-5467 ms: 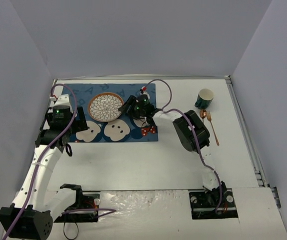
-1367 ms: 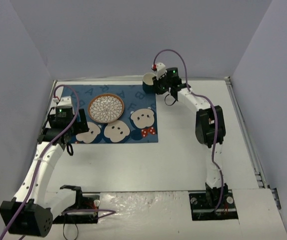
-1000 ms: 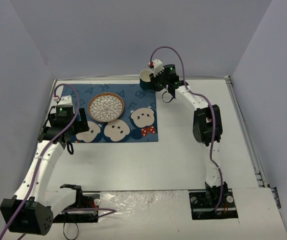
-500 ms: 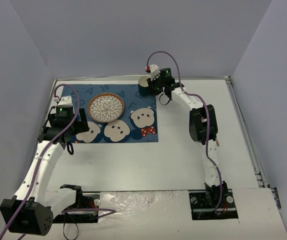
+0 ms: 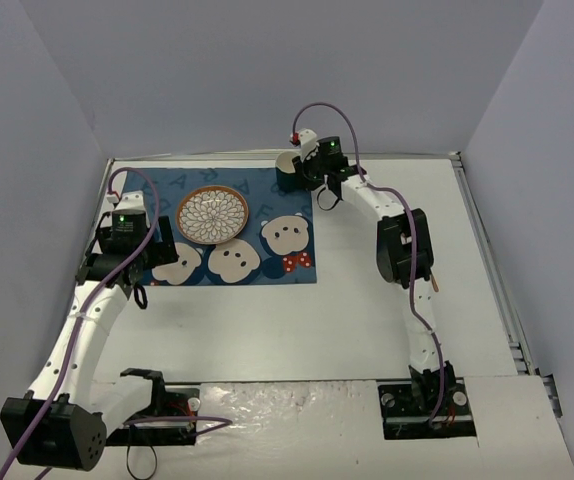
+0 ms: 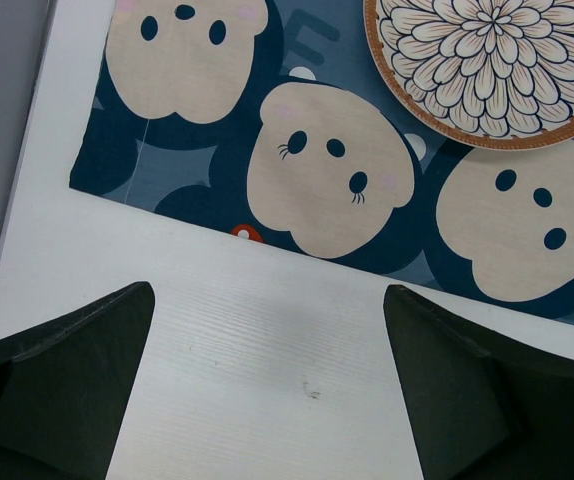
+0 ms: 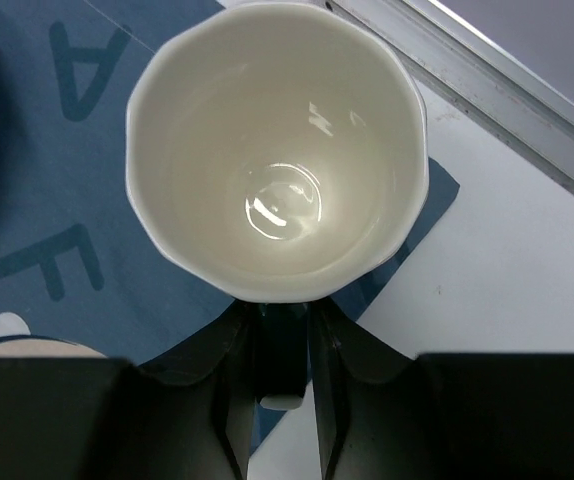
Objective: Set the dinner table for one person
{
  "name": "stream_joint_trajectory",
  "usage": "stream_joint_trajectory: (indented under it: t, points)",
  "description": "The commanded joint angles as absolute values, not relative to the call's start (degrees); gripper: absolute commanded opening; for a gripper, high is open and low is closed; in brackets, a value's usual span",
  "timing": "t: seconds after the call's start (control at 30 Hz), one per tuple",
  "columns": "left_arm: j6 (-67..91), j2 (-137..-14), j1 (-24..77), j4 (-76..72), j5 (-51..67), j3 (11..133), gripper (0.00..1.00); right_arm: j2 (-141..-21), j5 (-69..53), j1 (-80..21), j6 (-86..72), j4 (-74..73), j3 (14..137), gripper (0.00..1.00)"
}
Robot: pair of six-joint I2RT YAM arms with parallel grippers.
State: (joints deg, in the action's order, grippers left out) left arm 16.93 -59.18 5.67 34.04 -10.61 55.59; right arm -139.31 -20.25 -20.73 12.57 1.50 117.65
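While the left end effector (image 6: 267, 300) hangs wide open over the large white matte table (image 5: 267, 330), the round floral ceramic plate (image 5: 212, 215) lies on the blue bear-face cloth placemat (image 5: 262, 190) and the right end effector (image 7: 282, 340) pinches the handle of the white-lined dark cup (image 7: 277, 150) on the mat's far-right corner; cutlery probably remains.

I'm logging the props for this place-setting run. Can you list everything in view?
dinner table: one, white, under everything.
placemat: one, blue with bear faces, far left part of the table.
plate: one, flower pattern with brown rim, on the placemat's far side.
cup: one, dark outside, white inside, empty, at the placemat's far right corner.
copper utensil: only a tip shows, mid-right of the table, rest hidden.
left gripper: open, empty, over the table by the placemat's near left corner.
right gripper: closed on the cup's handle.
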Motion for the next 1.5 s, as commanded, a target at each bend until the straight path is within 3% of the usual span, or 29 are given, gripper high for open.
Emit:
stream_joint_trajectory:
  t: [0.0, 0.33, 0.6, 0.8, 0.97, 1.3, 1.47]
  points:
    - [16.9, -58.4, 5.8, 31.9, -11.3, 58.5, 0.97, -133.1, -17.6, -20.9, 12.7, 7.8, 117.4, 0.37]
    - [17.0, -57.7, 5.8, 32.3, -11.1, 58.7, 0.97, -117.9, -11.6, -18.7, 9.4, 8.5, 102.3, 0.60]
    - [16.9, -56.1, 5.8, 33.0, -9.8, 59.2, 0.97, -98.9, -4.5, -8.5, 2.6, 8.4, 80.2, 0.69]
    - [17.0, -55.0, 6.0, 33.9, -9.3, 59.6, 0.97, -89.3, -1.0, 0.7, -2.5, 7.1, 62.6, 0.68]
    - [17.4, -54.4, 6.2, 34.2, -7.9, 59.7, 0.97, -88.8, -2.0, 3.2, -1.9, 7.5, 56.0, 0.63]
    - [17.7, -54.1, 6.5, 34.1, -7.4, 59.5, 0.97, -95.0, -1.6, 3.3, -3.4, 9.0, 53.1, 0.44]
    - [17.6, -54.1, 6.5, 34.2, -8.0, 59.4, 0.97, -98.4, -0.7, 3.2, -3.1, 9.7, 54.0, 0.39]
